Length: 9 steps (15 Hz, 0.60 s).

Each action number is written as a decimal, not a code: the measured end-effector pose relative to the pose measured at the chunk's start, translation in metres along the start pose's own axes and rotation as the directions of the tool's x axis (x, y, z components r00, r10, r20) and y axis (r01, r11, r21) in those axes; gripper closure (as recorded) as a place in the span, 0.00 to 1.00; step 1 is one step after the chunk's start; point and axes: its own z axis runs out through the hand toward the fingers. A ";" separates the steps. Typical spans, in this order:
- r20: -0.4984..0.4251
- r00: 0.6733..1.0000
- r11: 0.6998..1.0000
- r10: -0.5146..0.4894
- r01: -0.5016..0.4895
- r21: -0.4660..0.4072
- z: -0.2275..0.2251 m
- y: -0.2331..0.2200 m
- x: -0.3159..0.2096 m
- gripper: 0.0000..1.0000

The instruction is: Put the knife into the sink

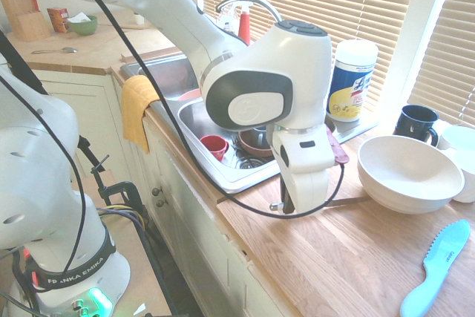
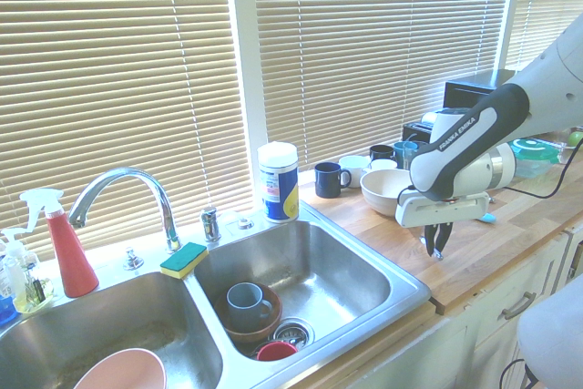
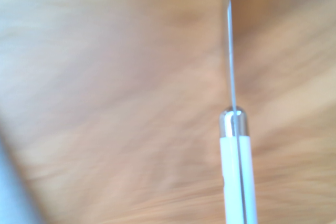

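The knife (image 1: pixel 276 206) has a white handle and a thin silver blade (image 1: pixel 345 201). It hangs level just above the wooden counter, right of the sink (image 1: pixel 223 172). My gripper (image 1: pixel 288 206) is shut on the knife's handle, pointing down. In the wrist view the knife (image 3: pixel 237 177) rises from the bottom edge, white handle first and blade beyond, over blurred wood. From the other side, the gripper (image 2: pixel 435 245) hovers over the counter a little right of the sink's (image 2: pixel 401 281) right basin. Only slivers of the knife show past the hand.
A large white bowl (image 1: pixel 404 176) stands close behind the gripper. A light-blue plastic knife (image 1: pixel 438 265) lies at the counter's right. A black mug (image 1: pixel 415 124) and a wipes canister (image 1: pixel 351 79) stand by the window. The right basin holds a brown bowl with a cup (image 2: pixel 248 302).
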 end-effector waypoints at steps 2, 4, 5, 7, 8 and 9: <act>-0.002 0.998 0.998 -0.061 0.061 0.015 -0.021 -0.021 -0.035 1.00; -0.007 0.993 0.993 -0.114 0.114 0.042 -0.046 -0.043 -0.076 1.00; -0.006 0.990 0.989 -0.140 0.140 0.048 -0.054 -0.050 -0.095 1.00; -0.023 0.976 0.975 -0.215 0.216 0.059 -0.067 -0.064 -0.140 1.00; -0.031 0.967 0.965 -0.252 0.253 0.065 -0.071 -0.071 -0.163 1.00; -0.039 0.959 0.957 -0.280 0.282 0.067 -0.073 -0.077 -0.186 1.00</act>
